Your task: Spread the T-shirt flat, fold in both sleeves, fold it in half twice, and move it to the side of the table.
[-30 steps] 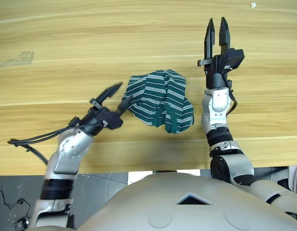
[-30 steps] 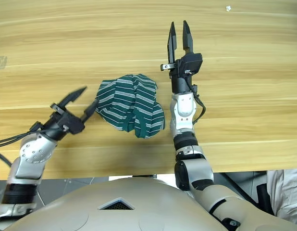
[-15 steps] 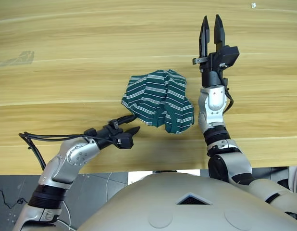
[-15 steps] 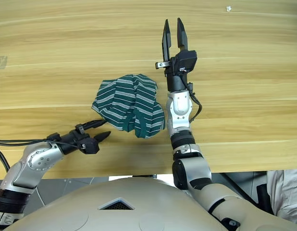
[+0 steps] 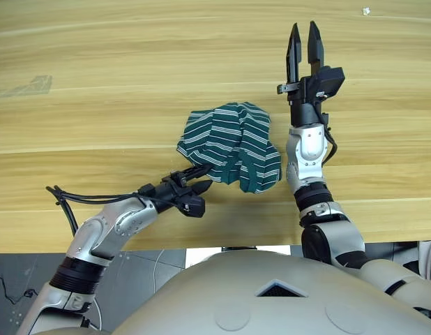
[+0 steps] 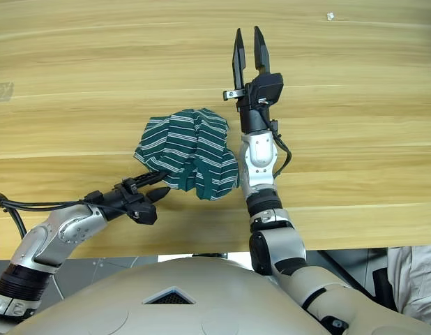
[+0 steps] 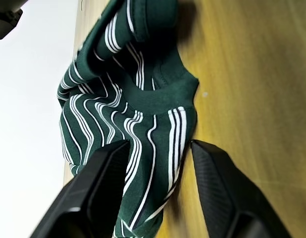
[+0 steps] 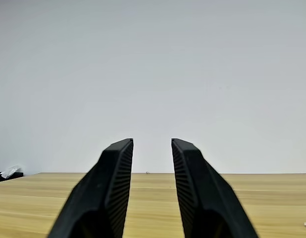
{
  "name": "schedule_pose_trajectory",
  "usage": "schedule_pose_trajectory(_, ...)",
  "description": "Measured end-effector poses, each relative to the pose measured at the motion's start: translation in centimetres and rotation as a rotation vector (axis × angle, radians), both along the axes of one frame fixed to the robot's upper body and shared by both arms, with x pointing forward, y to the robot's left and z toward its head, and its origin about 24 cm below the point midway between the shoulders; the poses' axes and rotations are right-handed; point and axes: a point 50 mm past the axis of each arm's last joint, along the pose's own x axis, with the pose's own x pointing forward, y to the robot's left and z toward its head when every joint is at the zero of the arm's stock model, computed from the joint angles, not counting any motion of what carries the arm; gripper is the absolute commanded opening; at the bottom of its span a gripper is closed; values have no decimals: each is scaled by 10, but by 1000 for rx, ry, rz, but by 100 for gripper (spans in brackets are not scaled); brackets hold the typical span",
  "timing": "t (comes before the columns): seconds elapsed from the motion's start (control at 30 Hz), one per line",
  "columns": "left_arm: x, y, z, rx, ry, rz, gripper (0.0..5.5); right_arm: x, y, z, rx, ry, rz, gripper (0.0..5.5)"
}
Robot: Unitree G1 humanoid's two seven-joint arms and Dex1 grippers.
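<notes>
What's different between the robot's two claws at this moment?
The left claw sits at the near edge of the crumpled T-shirt, with a fold of cloth between its spread fingers; the right claw has nothing between its fingers. The left claw points sideways toward the shirt; the right claw, off to the shirt's right, points away across the table. Both are black, two-fingered and open.

Left gripper (image 5: 203, 176) low with fingers parted; right gripper (image 5: 304, 33) extended forward, fingers parted.
</notes>
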Motion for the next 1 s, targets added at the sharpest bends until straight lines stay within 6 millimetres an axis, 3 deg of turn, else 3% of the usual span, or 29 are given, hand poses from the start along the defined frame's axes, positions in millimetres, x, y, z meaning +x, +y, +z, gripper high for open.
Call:
schedule_pose_trajectory(0.3,7,-5,-4,-12,-8,-17,230,0,0,0,0,0,0,147)
schedule_pose_trajectory(0.53,9,-9,-8,-6,9,-39,116,1,1,2,1,-5,3,147)
schedule_pose_trajectory(1.0,13,-7,-3,-23,4,-42,25,3,2,-1,-2,9,7,147)
